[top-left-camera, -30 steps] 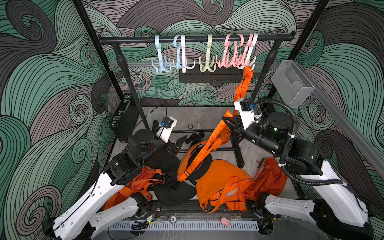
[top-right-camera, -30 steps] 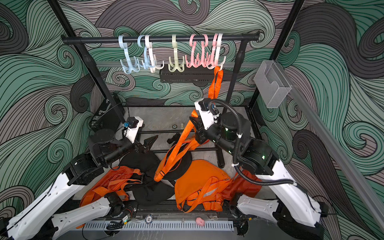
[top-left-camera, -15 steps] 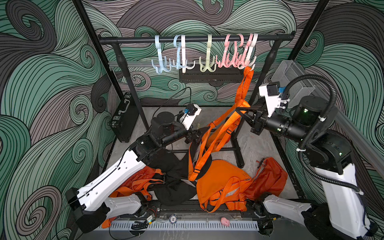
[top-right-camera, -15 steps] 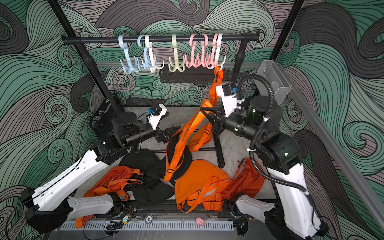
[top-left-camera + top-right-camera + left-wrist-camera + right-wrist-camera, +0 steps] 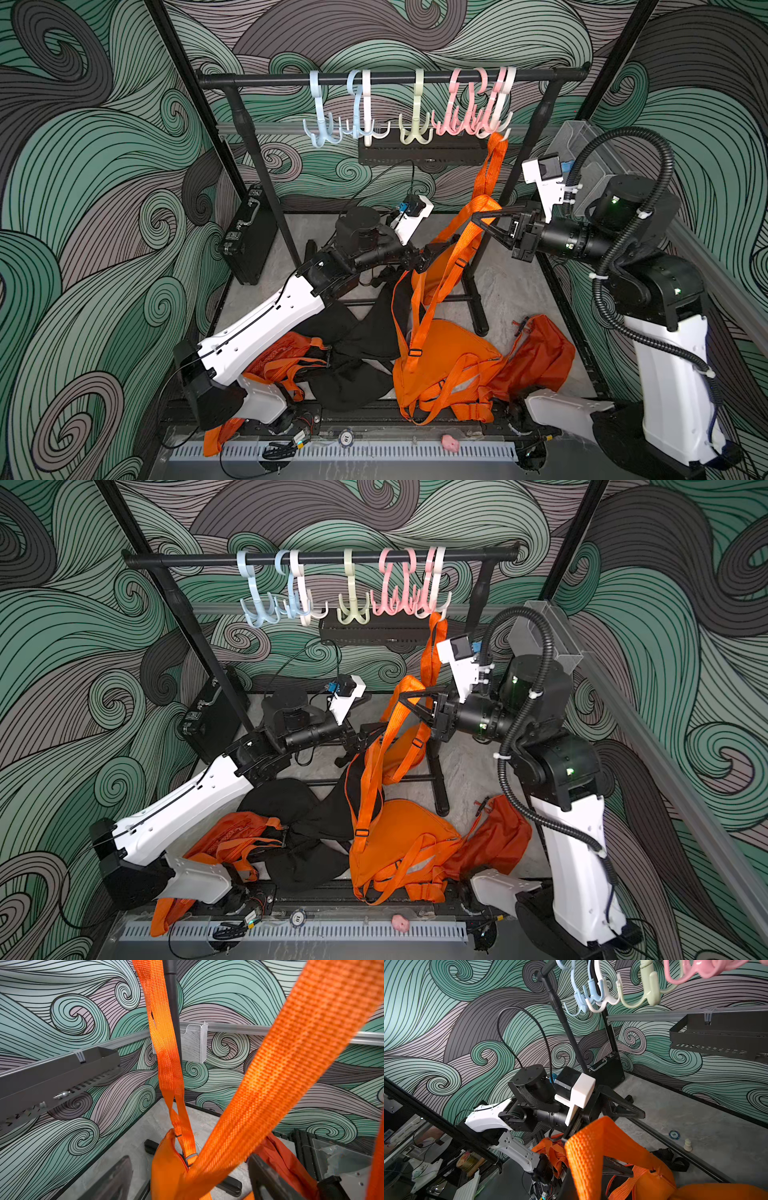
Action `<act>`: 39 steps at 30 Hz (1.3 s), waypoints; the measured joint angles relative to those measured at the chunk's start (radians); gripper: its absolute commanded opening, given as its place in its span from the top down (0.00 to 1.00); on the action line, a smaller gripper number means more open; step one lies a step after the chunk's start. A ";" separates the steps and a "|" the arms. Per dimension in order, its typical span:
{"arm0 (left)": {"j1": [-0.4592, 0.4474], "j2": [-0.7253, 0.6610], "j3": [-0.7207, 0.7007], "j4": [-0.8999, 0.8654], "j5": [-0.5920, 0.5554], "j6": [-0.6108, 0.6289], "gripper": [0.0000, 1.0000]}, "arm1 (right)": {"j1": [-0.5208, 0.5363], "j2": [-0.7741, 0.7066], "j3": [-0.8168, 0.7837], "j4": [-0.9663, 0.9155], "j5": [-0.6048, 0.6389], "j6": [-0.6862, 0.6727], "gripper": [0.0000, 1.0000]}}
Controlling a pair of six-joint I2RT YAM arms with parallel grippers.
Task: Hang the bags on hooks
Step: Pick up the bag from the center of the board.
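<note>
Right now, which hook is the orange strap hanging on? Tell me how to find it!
Find the black rail across the back wall, with coloured hooks in a row. Go past the blue, green and pink ones to the last hook at the pink end. It is whitish, and the only one with an orange strap hanging from it.

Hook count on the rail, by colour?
blue hooks: 2
white hooks: 2
green hook: 1
pink hooks: 3 (bunched together, so least certain)
Total: 8
</note>
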 measured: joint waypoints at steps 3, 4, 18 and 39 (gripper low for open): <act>-0.007 0.010 0.023 0.016 0.018 -0.002 0.15 | -0.018 0.006 0.010 -0.006 -0.020 0.000 1.00; -0.009 0.013 0.031 0.022 0.023 -0.002 0.16 | -0.020 0.008 0.010 -0.006 -0.030 0.000 1.00; -0.016 0.145 0.113 0.056 0.100 -0.019 0.21 | -0.023 -0.008 -0.027 -0.008 -0.115 0.000 1.00; 0.056 0.163 0.182 0.037 0.016 0.070 0.28 | -0.069 -0.046 -0.098 0.017 -0.138 0.002 1.00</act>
